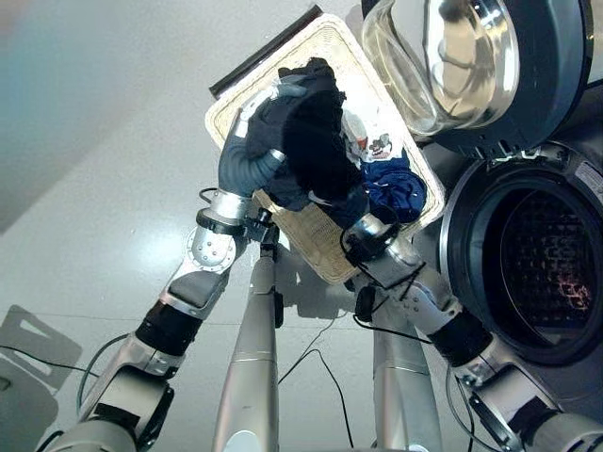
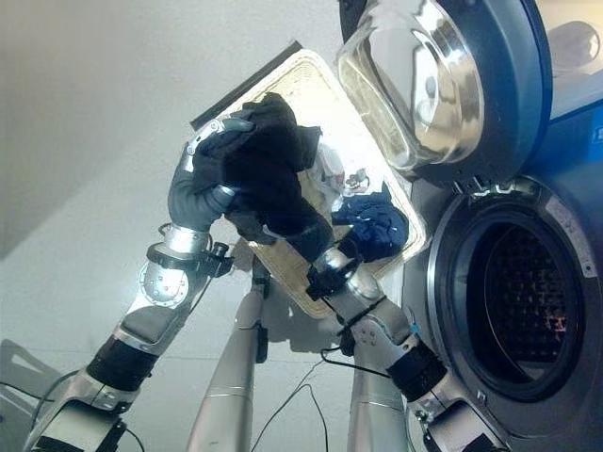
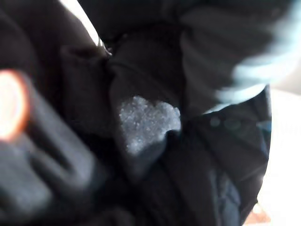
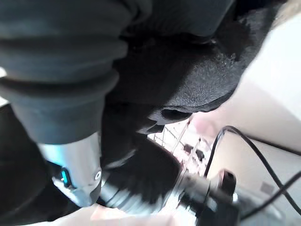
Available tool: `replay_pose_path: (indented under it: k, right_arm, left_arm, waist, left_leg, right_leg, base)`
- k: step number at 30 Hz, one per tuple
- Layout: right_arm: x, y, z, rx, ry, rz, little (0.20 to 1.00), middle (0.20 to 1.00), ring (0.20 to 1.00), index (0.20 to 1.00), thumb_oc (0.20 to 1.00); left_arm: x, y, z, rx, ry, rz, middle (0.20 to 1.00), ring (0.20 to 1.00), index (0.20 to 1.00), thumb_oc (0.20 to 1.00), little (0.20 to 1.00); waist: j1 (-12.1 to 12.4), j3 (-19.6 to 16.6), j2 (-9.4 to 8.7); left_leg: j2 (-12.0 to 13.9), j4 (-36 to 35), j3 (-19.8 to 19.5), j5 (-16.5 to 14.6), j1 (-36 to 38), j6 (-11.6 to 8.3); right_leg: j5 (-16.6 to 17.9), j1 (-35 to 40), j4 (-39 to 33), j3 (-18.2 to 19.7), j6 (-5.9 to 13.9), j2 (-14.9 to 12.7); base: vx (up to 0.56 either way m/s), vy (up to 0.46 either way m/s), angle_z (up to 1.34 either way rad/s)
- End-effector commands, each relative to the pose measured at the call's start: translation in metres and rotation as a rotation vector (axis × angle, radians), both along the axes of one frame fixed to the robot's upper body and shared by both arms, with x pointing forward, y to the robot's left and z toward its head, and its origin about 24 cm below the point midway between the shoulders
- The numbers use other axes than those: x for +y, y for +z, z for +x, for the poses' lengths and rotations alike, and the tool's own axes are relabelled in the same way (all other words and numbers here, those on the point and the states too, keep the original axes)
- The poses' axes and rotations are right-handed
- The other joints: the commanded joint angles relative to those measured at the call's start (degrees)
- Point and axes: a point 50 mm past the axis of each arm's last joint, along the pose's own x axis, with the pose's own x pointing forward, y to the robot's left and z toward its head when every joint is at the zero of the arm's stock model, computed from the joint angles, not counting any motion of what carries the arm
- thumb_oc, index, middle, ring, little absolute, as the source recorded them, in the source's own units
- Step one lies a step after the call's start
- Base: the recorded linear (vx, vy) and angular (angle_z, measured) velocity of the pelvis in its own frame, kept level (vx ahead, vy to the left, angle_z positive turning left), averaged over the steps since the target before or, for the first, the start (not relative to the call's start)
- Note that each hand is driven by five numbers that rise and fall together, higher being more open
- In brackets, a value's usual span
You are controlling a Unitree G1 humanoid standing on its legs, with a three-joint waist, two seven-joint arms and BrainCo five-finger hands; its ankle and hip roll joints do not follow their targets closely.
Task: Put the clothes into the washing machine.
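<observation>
A black garment (image 1: 316, 132) hangs bunched above the pale wicker basket (image 1: 330, 33). My left hand (image 1: 254, 141) has its fingers (image 2: 212, 132) curled over the garment's top edge, and the cloth also shows up close in the left wrist view (image 3: 155, 61). From below, my right hand (image 1: 353, 212) reaches into the garment's lower end, where its fingers are buried in the cloth. A blue garment (image 1: 394, 188) and a white printed one (image 1: 363, 137) lie in the basket. The washing machine's drum (image 1: 546, 273) stands open at the right.
The machine's round glass door (image 1: 452, 56) is swung open above the drum, close over the basket's right corner. The basket sits on a light grey floor (image 1: 104, 141), with a dark strip (image 1: 264, 52) along its far edge.
</observation>
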Motion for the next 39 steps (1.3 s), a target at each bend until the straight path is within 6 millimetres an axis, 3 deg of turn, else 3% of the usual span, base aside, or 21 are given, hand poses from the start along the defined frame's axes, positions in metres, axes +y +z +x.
replay_pose_path:
  k: [1,18,29,31,39]
  right_arm:
    - [0.002,0.038,-0.010,-0.168,0.097,0.164,1.000,1.000,1.000,1.000,1.000]
    - [0.001,0.043,-0.022,-0.198,0.199,0.232,1.000,1.000,1.000,1.000,1.000]
    - [0.000,0.046,-0.028,-0.199,0.280,0.283,1.000,1.000,1.000,1.000,1.000]
    - [-0.002,0.047,-0.028,-0.198,0.273,0.300,0.200,0.200,0.200,0.200,0.200]
    - [-0.006,0.049,-0.027,-0.174,0.244,0.378,0.200,0.200,0.200,0.200,0.200]
  left_arm:
    - [-0.019,0.025,-0.021,-0.218,-0.054,-0.092,0.200,0.200,0.200,0.200,0.200]
    - [-0.017,0.024,-0.020,-0.239,0.018,-0.068,0.200,0.200,0.200,0.200,0.200]
    - [-0.023,0.019,-0.013,-0.296,0.164,0.136,0.200,0.200,0.200,0.200,0.200]
    - [-0.023,0.019,-0.012,-0.308,0.175,0.177,0.200,0.200,0.200,0.200,0.200]
    - [-0.032,0.017,-0.016,-0.351,0.126,0.285,0.200,0.200,0.200,0.200,0.200]
  waist:
    - [-3.0,-0.9,1.55]
    - [-3.4,-0.9,1.72]
    - [-3.7,-0.9,1.67]
    - [-3.8,-0.9,1.68]
    - [-4.1,-0.9,1.88]
  left_leg:
    - [-4.7,5.3,2.1,-6.6,-1.2,2.01]
    - [-4.6,5.6,2.4,-6.7,-2.2,1.72]
    - [-4.3,5.6,2.8,-6.7,-2.3,1.54]
    - [-4.2,5.7,2.9,-6.7,-2.3,1.53]
    - [-4.0,5.6,3.5,-6.6,-2.4,1.51]
  right_leg:
    - [15.3,3.7,-19.8,-2.0,6.63,2.3]
    - [15.3,2.9,-19.8,-2.1,6.91,2.2]
    - [15.2,2.8,-19.7,-2.0,7.11,2.2]
    - [15.3,2.7,-19.6,-2.0,7.13,2.2]
    - [15.3,2.4,-19.5,-1.9,7.21,2.3]
  base:
    - [0.00,0.000,0.00]
    - [0.00,0.000,0.00]
    - [0.00,0.000,0.00]
    - [0.00,0.000,0.00]
    - [0.00,0.000,0.00]
